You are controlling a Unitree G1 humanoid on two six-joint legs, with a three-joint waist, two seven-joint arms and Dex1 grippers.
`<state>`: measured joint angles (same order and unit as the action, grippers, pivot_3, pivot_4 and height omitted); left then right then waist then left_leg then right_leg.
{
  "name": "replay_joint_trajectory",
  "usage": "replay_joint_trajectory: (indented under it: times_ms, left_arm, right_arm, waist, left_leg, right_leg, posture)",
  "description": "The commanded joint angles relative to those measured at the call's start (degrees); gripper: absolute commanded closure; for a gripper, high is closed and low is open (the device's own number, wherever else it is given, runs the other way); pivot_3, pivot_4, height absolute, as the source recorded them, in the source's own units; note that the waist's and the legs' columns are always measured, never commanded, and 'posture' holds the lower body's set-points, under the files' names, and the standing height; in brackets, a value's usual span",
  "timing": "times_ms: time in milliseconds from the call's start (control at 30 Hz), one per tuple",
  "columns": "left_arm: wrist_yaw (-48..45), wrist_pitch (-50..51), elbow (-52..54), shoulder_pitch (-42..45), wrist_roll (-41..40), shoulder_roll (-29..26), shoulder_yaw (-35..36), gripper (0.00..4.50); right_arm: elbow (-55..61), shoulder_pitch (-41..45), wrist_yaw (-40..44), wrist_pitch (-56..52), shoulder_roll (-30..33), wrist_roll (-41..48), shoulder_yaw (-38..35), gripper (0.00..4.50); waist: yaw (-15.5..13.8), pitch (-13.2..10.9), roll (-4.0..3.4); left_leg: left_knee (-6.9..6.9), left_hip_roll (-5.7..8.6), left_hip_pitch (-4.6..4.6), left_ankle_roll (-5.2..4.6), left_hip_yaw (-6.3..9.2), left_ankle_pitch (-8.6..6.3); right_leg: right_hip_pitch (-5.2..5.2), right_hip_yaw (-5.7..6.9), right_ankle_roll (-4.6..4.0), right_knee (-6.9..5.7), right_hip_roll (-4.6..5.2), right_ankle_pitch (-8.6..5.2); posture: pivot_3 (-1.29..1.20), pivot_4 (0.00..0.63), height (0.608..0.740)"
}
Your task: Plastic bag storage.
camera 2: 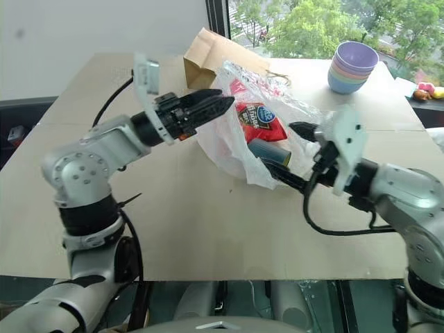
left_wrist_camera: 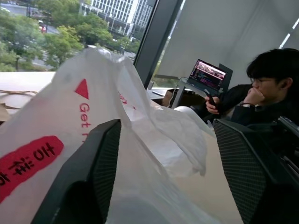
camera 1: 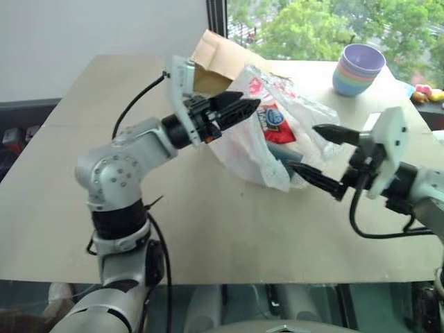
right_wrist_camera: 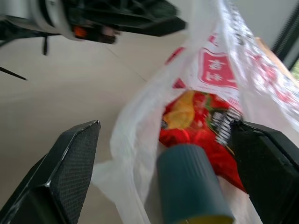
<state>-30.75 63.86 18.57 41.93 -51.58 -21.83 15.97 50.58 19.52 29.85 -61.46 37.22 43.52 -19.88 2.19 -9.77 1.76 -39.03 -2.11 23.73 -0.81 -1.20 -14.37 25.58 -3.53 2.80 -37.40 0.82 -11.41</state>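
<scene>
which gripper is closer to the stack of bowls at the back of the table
Right. The right gripper sits open beside the plastic bag, below the stacked bowls; the left gripper is across the bag, farther away.

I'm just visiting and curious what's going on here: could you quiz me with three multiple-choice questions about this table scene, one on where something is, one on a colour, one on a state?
1. Where is the stack of bowls?
A. Far right of the table, by the window
B. Inside the plastic bag
C. On the floor

2. What colour is the snack packet inside the plastic bag?
A. Green
B. Red
C. White

3. How are the right gripper fingers?
A. Pinching a bowl
B. Spread apart
C. Shut together

Answers: 1 A, the bowls stand near the window edge; 2 B, red shows through the bag's opening; 3 B, a wide gap separates them.
</scene>
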Motion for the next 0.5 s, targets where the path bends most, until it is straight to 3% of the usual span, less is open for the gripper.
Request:
replay_joint_trajectory:
  times_ms: [33, 167, 333, 433, 500]
  left_arm:
    - [-2.9, 1.2, 1.6, -1.5, -6.0, -3.0, 2.6, 1.44]
    - [-8.1, 3.4, 4.1, -7.3, -10.1, -9.4, 1.7, 1.44]
    - [-12.8, -0.1, 8.4, -16.8, -5.8, -15.8, -4.9, 1.44]
    - [-11.0, -1.0, 9.4, -18.2, -5.6, -14.6, -7.1, 1.38]
    - [-9.8, -1.3, 10.0, -18.2, -5.4, -13.4, -8.8, 1.38]
  right_arm:
    - [1.1, -2.4, -6.6, -3.9, 2.1, -1.2, -5.8, 0.00]
    - [-0.6, -7.7, -7.5, -2.2, 4.8, -4.8, -2.9, 0.00]
    - [-10.9, -3.5, -12.1, 2.8, -0.8, -11.2, 8.1, 0.00]
    - [-15.2, -0.8, -14.8, 4.9, -4.0, -14.2, 10.3, 0.85]
    - [-16.7, 0.1, -15.5, 5.8, -4.7, -15.9, 11.4, 1.75]
  waist:
    - [0.0, 0.0, 0.00]
    - [0.2, 0.0, 0.00]
    - [0.2, 0.0, 0.02]
    - [-0.4, 0.0, 0.03]
    - [-0.6, 0.0, 0.03]
  left_leg:
    - [-0.03, 0.00, -0.02, 0.00, 0.00, 0.00]
    - [-0.03, -0.01, -0.02, 0.00, -0.06, 0.00]
    - [0.00, -0.02, -0.07, 0.00, -0.15, 0.00]
    - [-0.07, -0.01, 0.00, 0.00, -0.09, 0.00]
    - [-0.08, 0.01, 0.03, 0.00, -0.10, 0.00]
  right_leg:
    - [-0.02, 0.00, -0.14, -0.02, 0.00, -0.09]
    - [0.00, -0.05, -0.17, -0.02, 0.00, -0.12]
    - [0.03, -0.18, -0.18, -0.01, -0.03, -0.13]
    - [0.04, -0.12, -0.19, -0.01, -0.03, -0.14]
    - [0.03, -0.14, -0.19, 0.02, 0.00, -0.13]
  posture:
    - [0.00, 0.150, 0.740]
    - [0.00, 0.150, 0.740]
    - [0.00, 0.150, 0.740]
    - [0.00, 0.150, 0.740]
    - [0.00, 0.150, 0.740]
